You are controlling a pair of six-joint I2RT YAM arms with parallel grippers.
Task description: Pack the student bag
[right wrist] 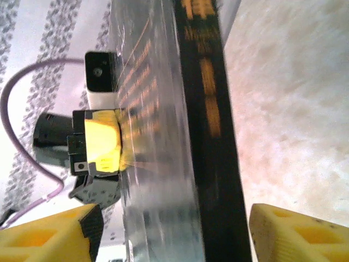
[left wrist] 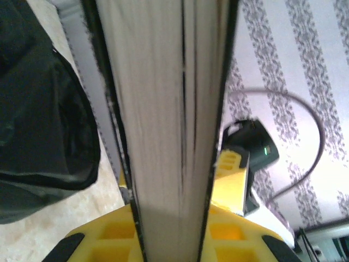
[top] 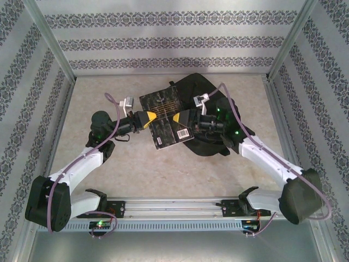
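Note:
A black-covered book (top: 163, 118) hangs tilted above the table between both grippers, partly over the student bag (top: 207, 93), a black soft backpack at the back right. My left gripper (top: 147, 119) is shut on the book's left edge; the left wrist view has the pale page block (left wrist: 163, 109) clamped between the yellow fingers (left wrist: 229, 234), with the bag (left wrist: 38, 109) on the left. My right gripper (top: 178, 118) stands open around the right edge. In the right wrist view its fingers (right wrist: 294, 232) stand apart from the book (right wrist: 180, 136) on both sides.
The beige table (top: 163, 169) stretches in front of the book and to the left. Patterned walls with metal posts (top: 52, 38) close in the back and sides. A rail (top: 174, 207) with the arm bases runs along the near edge.

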